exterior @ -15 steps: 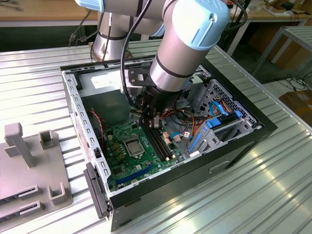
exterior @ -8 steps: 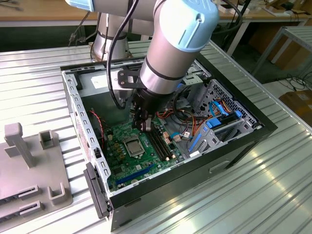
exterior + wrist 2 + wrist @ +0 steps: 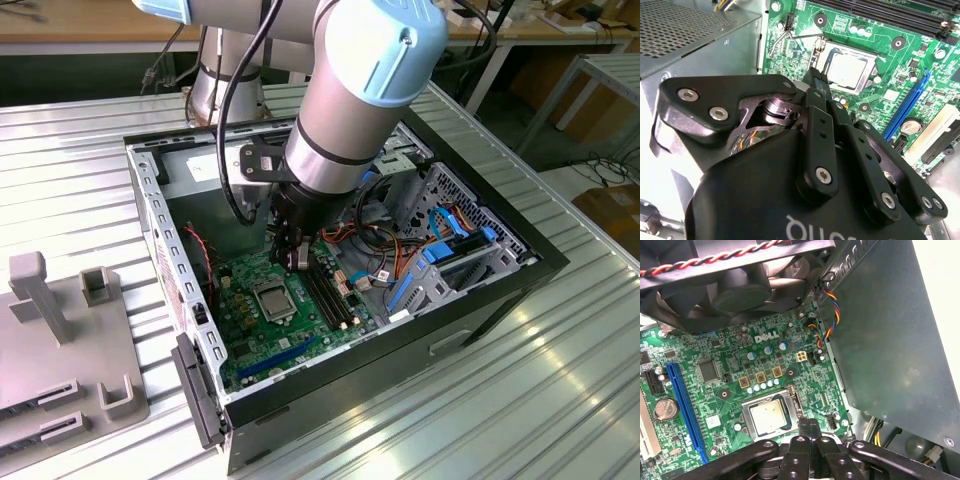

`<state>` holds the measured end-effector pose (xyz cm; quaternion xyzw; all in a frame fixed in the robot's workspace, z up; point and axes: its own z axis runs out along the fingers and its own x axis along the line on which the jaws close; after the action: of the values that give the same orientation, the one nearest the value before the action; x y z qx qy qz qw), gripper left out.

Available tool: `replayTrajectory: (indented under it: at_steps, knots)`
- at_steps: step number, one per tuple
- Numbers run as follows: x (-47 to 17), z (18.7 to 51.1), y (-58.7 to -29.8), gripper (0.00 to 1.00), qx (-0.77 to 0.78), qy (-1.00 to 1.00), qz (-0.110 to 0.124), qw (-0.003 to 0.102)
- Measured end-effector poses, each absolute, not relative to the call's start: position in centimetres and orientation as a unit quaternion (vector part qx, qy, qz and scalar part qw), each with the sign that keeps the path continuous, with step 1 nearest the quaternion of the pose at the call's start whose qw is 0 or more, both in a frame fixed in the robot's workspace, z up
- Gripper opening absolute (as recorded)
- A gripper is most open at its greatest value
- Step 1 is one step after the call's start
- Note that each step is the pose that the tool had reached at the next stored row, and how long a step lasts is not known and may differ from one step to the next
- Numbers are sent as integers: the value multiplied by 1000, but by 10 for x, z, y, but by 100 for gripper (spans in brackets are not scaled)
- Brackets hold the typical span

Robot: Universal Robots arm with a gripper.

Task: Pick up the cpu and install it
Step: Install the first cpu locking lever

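First wrist view — cpu (image 3: 769, 416) in socket (image 3: 771, 417)

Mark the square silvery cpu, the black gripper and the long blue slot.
square silvery cpu (image 3: 768, 415), first wrist view, centre of its metal top.
black gripper (image 3: 809, 424), first wrist view, at the closed fingertips.
long blue slot (image 3: 685, 410), first wrist view, mid-length.

Bright daylight floods in from the exterior view's right, and the ribbed silvery metal counter (image 3: 560, 400) throws back long white glare stripes. The open black computer case (image 3: 500, 290) keeps its inside in softer shade, with the big grey robot arm (image 3: 350, 110) shadowing the green circuit board (image 3: 260, 320). In the second wrist view the black hand (image 3: 816, 79) looms close and slightly soft. In the first wrist view the small square silvery chip (image 3: 769, 416) gleams pale, and the black fan (image 3: 735, 285) overhead is dark.
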<state>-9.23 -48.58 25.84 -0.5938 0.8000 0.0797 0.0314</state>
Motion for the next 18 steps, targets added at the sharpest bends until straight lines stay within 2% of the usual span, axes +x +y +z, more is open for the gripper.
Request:
replayTrajectory:
  at_steps: [18]
  knots:
    - [-81,258,-486,11,-594,800,80,31]
